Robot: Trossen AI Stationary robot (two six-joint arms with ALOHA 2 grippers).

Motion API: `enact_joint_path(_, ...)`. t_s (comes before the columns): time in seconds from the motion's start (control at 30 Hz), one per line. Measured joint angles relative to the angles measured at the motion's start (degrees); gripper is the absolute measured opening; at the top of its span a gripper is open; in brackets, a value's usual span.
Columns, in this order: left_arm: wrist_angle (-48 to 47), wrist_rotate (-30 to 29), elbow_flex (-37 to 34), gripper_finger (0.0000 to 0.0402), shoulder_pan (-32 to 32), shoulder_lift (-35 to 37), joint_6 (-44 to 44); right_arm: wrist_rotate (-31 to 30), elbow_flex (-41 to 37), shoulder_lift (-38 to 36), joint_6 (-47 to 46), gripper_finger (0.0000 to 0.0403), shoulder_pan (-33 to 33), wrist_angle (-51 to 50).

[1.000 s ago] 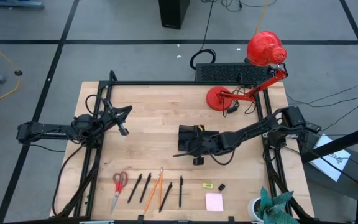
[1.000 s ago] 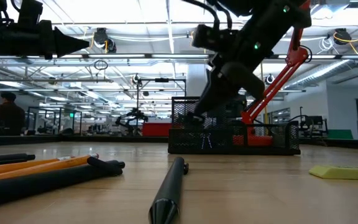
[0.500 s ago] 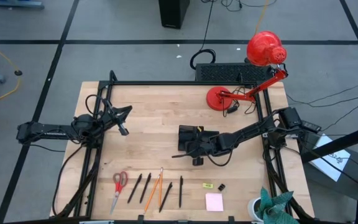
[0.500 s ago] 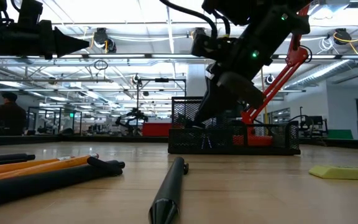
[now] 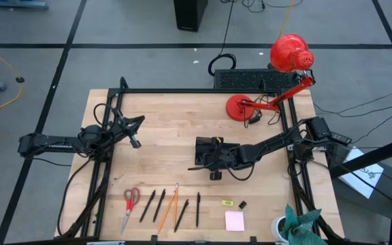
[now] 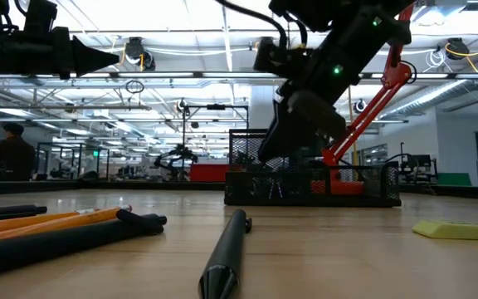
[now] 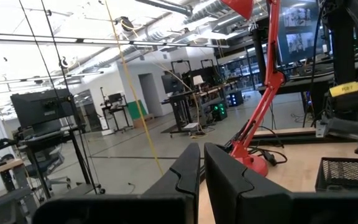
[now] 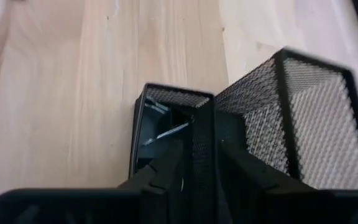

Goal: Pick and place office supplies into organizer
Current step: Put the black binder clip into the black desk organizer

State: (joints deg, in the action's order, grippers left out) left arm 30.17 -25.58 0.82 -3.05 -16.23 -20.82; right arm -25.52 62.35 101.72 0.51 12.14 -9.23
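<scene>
- Grippers: the right gripper [image 5: 208, 162] hung directly over the black wire-mesh desk organizer [image 5: 209, 152] at mid-table, its two fingers [image 8: 166, 167] straddling a mesh divider wall, slightly apart with nothing visibly between them. The left gripper [image 5: 134, 139] waited well off to the side of the organizer, fingers together and empty.
- Contents: something thin and pale lay inside the low compartment just under the right gripper; what it was could not be told.
- Supplies: the red-handled scissors [image 5: 129, 201], thin black pens [image 5: 197, 207], orange pencils [image 5: 169, 206], pale pink sticky-note pad [image 5: 234, 220] and small yellow-green piece [image 5: 227, 202] lay in a row well away from the right gripper, at the table's near edge.
- Doing the step well, as a judgement: this looked like a release into the organizer. The fingers should part fully and lift straight up, clear of the divider, so the light tray is not dragged or tipped.
- Change: compared with a second earlier, the right fingers had gone from closed to parted, and the wrist had shifted slightly over the tray. The left arm and the row of supplies were unchanged.
</scene>
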Motion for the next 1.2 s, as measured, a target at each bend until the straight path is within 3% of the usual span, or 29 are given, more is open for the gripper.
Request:
enact_joint_path(0.3, 0.0, 0.0, 0.0, 0.0031, 0.0, 0.0, 0.0, -0.2, 0.0, -9.7, 2.3, 0.0119, 3.6, -0.4)
enact_joint_path(0.53, -0.1, 0.0, 0.0, 0.0031, 0.0, 0.0, 0.0, 1.5, 0.0, -16.3, 2.2, 0.0126, 11.7, 0.6)
enact_joint_path(0.77, -0.1, 0.0, 0.0, 0.0031, 0.0, 0.0, 0.0, -3.1, 4.5, -15.1, -0.7, 0.0126, 20.9, -5.9)
enact_joint_path(0.93, -0.1, 0.0, 0.0, 0.0031, 0.0, 0.0, 0.2, -2.7, 10.3, -13.6, -10.5, 0.0127, 24.5, -18.1)
enact_joint_path(1.2, -0.2, 0.0, 0.0, 0.0031, 0.0, 0.0, 0.4, 1.8, 11.0, -9.2, -23.4, 0.0131, 31.1, -23.8)
